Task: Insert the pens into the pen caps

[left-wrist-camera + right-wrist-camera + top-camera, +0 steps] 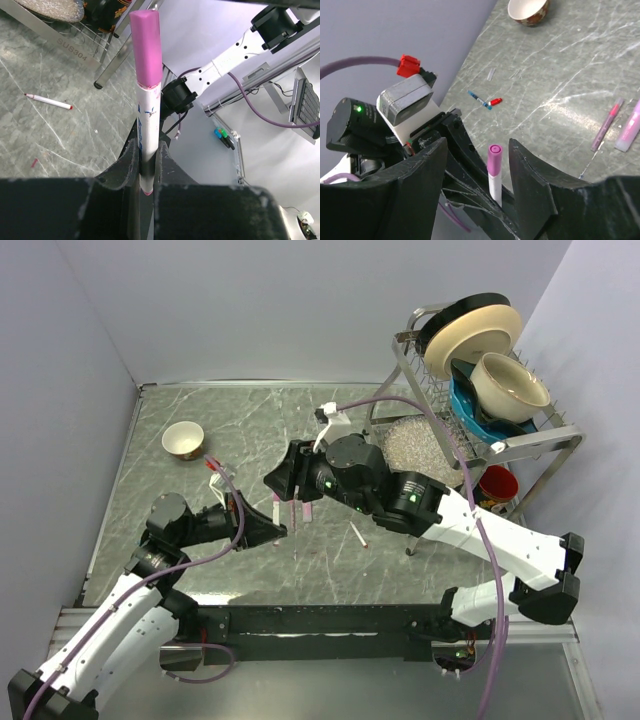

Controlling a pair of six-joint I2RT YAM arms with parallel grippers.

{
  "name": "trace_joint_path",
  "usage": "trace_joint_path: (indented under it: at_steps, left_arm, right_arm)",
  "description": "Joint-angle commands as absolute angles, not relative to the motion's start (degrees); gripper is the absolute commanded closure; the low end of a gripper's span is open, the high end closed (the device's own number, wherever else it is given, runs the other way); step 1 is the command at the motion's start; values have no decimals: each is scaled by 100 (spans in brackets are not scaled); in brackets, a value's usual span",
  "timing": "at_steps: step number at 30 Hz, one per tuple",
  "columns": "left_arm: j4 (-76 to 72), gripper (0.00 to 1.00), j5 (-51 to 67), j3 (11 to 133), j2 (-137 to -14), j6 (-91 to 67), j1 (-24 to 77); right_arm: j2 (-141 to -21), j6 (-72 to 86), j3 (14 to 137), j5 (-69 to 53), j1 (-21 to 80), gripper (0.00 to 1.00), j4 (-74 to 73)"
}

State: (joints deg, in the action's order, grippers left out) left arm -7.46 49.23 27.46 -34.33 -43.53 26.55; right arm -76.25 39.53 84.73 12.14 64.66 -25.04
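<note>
Nearest the bases, the left hand point(146, 167) is clamped shut on a pink-capped pen point(149, 115) and holds it upright. Its two dark fingers pinch the lower barrel. A pink cap point(146, 47) sits on the top end of that white barrel.

Just past it, the right hand point(477, 150) hangs over the same pen with its jaws spread wide. One black finger stands on each side of the capped end, and a gap shows on both sides, so neither touches.

Out on the grey marble worktop point(250, 420), a slim pink pen point(605, 125) and a paler pink pen point(631, 124) lie side by side close to the two hands. A white pen with red ends point(357, 535) lies flat on its own to the right, near the foot of the dish rack point(540, 445).

Over towards the left wall, a short blue pen point(479, 99) and a red cap point(495, 101) lie just beside each other, almost end to end. Whether they touch cannot be made out.

Farther back on the left, a small bowl point(183, 440) stands upright with a white inside and a patterned outside.

At the far right, the metal dish rack carries upright plates point(470, 335) and a pale bowl point(508, 385), and a red cup point(497, 483) sits low beside its frame.
</note>
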Motion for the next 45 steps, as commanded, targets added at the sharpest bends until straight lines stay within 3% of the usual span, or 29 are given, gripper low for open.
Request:
trace_joint_path:
  at_steps: [1,16,21,24,25,28,34,45]
  left_arm:
    - [-967,99,5098,3015,-3392,-4228,2637]
    - [-1292,99,5168,2997,-3349,-4412,2637]
    - [-1310,99,5142,2997,-3349,-4439,2637]
    - [-1371,99,5150,2988,-3357,-4456,2637]
    - [-1397,99,5142,2988,-3357,-4456,2637]
    - [-1476,99,4914,2988,-3340,-4491,2637]
    - [-1476,99,4052,3059,-3436,-4421,2637]
    - [-1626,99,4122,3734,-4227,-3938,2610]
  right_arm:
    - [-7708,3762,8701,950,6442,42,-2461]
    - [-7646,3727,8332,826,6442,48,-2373]
    - [-7585,3718,8236,800,6442,57,-2277]
    - [-7550,3674,8121,660,6442,77,-2171]
    - [-7515,3648,8034,581,6442,88,-2136]
    - [-7427,3595,7710,168,6469,100,-1917]
    - [-7085,3822,6937,18,6592,100,-1907]
    - [-6627,3771,5846,-738,6811,100,-1591]
